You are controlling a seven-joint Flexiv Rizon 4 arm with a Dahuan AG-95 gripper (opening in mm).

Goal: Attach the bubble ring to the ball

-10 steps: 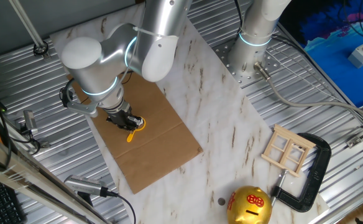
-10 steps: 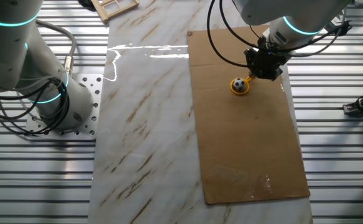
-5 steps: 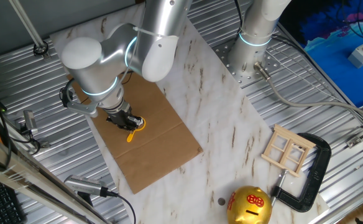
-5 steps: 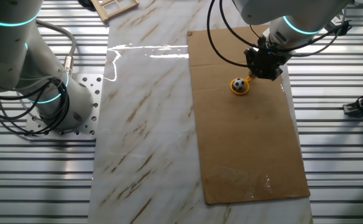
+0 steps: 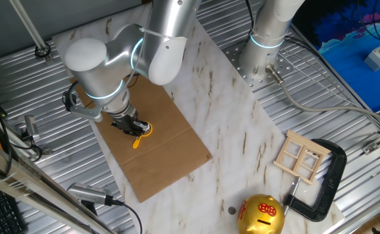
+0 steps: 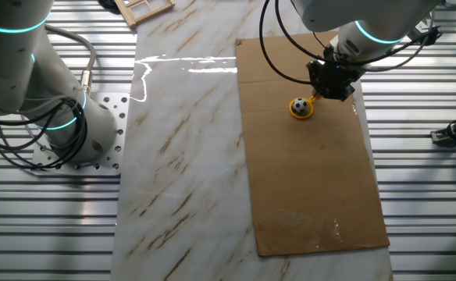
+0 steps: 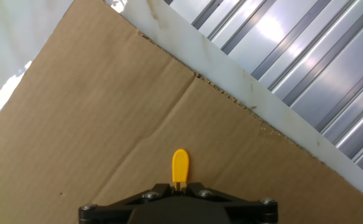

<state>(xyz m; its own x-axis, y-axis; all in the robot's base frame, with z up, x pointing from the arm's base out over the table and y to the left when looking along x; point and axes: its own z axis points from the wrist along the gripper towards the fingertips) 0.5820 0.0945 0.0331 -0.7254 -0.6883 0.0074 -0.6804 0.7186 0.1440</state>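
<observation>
The yellow-orange bubble ring (image 6: 301, 110) lies on the brown cardboard sheet (image 6: 306, 172), its hoop around the small black-and-white ball (image 6: 299, 104). My gripper (image 6: 327, 92) is low over the cardboard and shut on the ring's thin handle. In one fixed view the ring (image 5: 140, 136) shows just below my gripper (image 5: 133, 126), and the ball is hidden there. In the hand view the handle's yellow tip (image 7: 180, 165) sticks out from between the closed black jaws; the hoop and ball are out of sight.
A gold piggy bank (image 5: 261, 214), a small wooden window frame (image 5: 300, 156) and a black C-clamp (image 5: 323, 185) sit at one end of the marble table. A second arm's base (image 5: 258, 55) stands on the slatted metal beside the table.
</observation>
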